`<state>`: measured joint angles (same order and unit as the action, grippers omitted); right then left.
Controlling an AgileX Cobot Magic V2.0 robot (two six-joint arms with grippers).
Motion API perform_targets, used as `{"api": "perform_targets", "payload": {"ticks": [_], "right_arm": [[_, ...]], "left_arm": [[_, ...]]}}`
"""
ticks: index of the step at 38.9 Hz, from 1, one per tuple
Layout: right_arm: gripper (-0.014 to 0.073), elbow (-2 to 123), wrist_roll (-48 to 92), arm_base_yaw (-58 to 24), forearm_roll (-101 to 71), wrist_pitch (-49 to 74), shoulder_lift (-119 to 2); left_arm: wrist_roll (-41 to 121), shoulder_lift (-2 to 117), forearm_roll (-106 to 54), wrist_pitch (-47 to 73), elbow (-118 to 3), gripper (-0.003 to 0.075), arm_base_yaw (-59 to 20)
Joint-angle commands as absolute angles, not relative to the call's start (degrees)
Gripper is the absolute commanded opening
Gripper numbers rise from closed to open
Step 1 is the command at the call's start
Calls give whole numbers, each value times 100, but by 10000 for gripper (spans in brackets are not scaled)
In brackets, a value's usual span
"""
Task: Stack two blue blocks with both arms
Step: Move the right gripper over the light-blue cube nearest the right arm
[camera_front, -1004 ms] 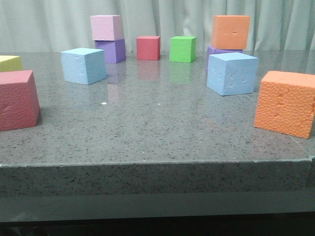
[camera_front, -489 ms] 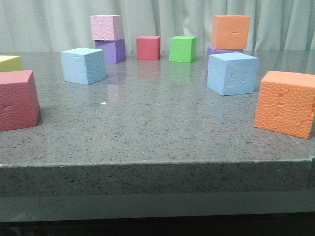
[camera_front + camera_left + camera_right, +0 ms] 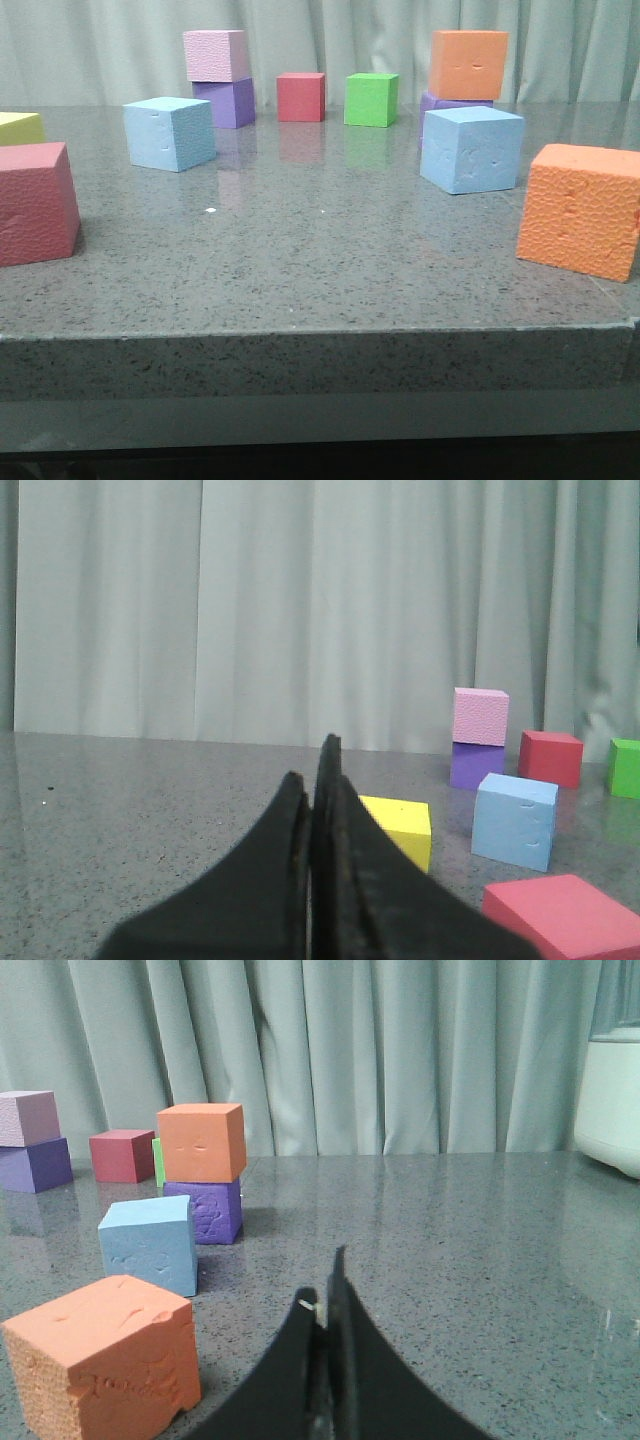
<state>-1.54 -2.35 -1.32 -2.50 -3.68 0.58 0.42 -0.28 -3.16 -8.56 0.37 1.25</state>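
Observation:
Two sky-blue blocks rest apart on the grey table. One blue block [image 3: 169,133] sits at the back left and also shows in the left wrist view [image 3: 514,821]. The other blue block [image 3: 472,149] sits at the right, in front of an orange-on-purple stack, and shows in the right wrist view [image 3: 149,1243]. Neither gripper shows in the front view. My left gripper [image 3: 318,770] is shut and empty, well short of its block. My right gripper [image 3: 325,1285] is shut and empty, with its block off to one side.
A pink cube on a purple cube [image 3: 220,78], a red cube [image 3: 301,96] and a green cube [image 3: 371,99] stand at the back. An orange cube [image 3: 468,64] tops a purple one. A large orange cube [image 3: 580,209], a red cube [image 3: 35,202] and a yellow cube [image 3: 20,128] flank the table.

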Motion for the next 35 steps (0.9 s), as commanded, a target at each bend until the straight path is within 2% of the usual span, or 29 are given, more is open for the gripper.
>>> {"api": "perform_targets", "payload": {"ticks": [1, 6, 12, 20, 28, 35], "right_arm": [[-68, 118, -206, -94, -207, -760, 165], [-68, 566, -206, -94, -207, -243, 165], [-66, 1454, -206, -94, -207, 448, 155], [-66, 2718, -206, -94, -207, 1627, -701], [-66, 3533, -206, -94, -207, 2509, -1927], [-66, 3705, -206, -105, -207, 2424, -2545]], "left_arm": [[0, -131, -373, -1652, 45, -20, 132], [-587, -131, -453, -2349, -8, -20, 132], [-665, -93, -440, -2227, -478, -20, 132], [-665, 1020, 776, -286, -1932, -20, 132], [-665, 2430, 790, 1259, -3187, -20, 132], [-665, 3071, 725, 1529, -3522, -20, 132]]}}
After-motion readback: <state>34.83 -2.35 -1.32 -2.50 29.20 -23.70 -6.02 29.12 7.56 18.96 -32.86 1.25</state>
